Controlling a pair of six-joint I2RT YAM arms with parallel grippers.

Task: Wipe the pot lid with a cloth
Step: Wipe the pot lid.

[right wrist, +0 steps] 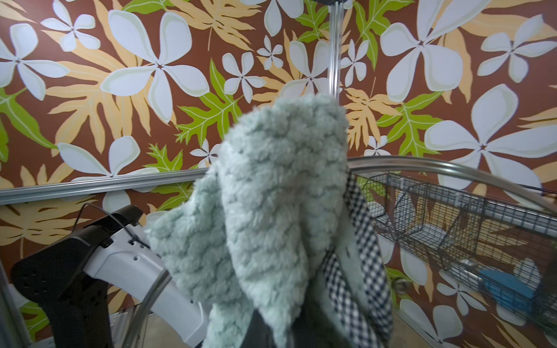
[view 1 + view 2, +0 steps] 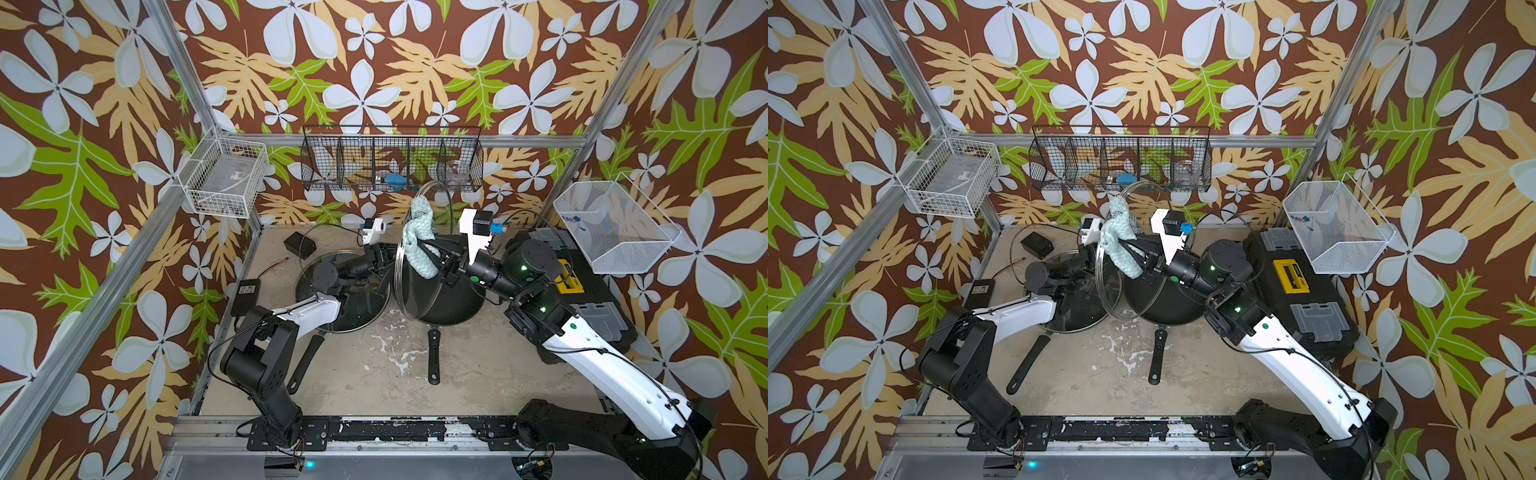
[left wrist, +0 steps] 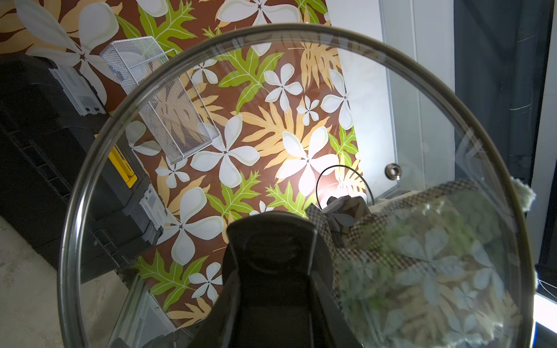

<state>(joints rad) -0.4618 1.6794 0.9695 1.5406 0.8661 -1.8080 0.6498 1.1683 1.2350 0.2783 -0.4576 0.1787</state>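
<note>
A clear glass pot lid [image 2: 399, 270] [image 2: 1098, 270] with a metal rim stands upright on edge over the two pans. My left gripper [image 2: 384, 257] [image 3: 272, 271] is shut on the lid's black knob [image 3: 271, 241] from the left side. On the other face of the lid lies the pale teal cloth [image 2: 419, 239] [image 2: 1121, 247] [image 1: 271, 195], bunched and with a checked backing. My right gripper [image 2: 430, 249] [image 1: 277, 331] is shut on it. In the left wrist view the cloth [image 3: 422, 256] shows blurred through the glass [image 3: 271, 120]. The cloth hides the right fingertips.
Below the lid stands a black frying pan [image 2: 449, 303], its handle [image 2: 434, 357] pointing to the front. A second pan [image 2: 332, 307] with its own glass lid lies under the left arm. A black toolbox [image 2: 582, 291] stands at right. Wire baskets [image 2: 390, 160] hang on the walls.
</note>
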